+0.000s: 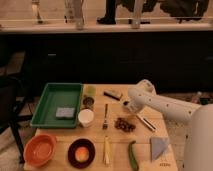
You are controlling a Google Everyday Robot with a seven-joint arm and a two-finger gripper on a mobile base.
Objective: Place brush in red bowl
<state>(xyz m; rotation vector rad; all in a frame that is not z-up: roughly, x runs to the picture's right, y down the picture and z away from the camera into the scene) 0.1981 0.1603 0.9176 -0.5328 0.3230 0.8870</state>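
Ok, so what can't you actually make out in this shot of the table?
Camera view: the claw, low over the table behind the grapes, is mostly covered by the wrist of the arm; whether it grips anything is hidden.
Camera view: the brush lies clear of the arm; its bristles are too small to see.
Camera view: the two containers behind the white cup are too blurred to tell contents.

Table [120, 142]: green tray [59, 97], red bowl [40, 149], cup [86, 117], perhaps brush [106, 114]; tool [126, 105] low above.
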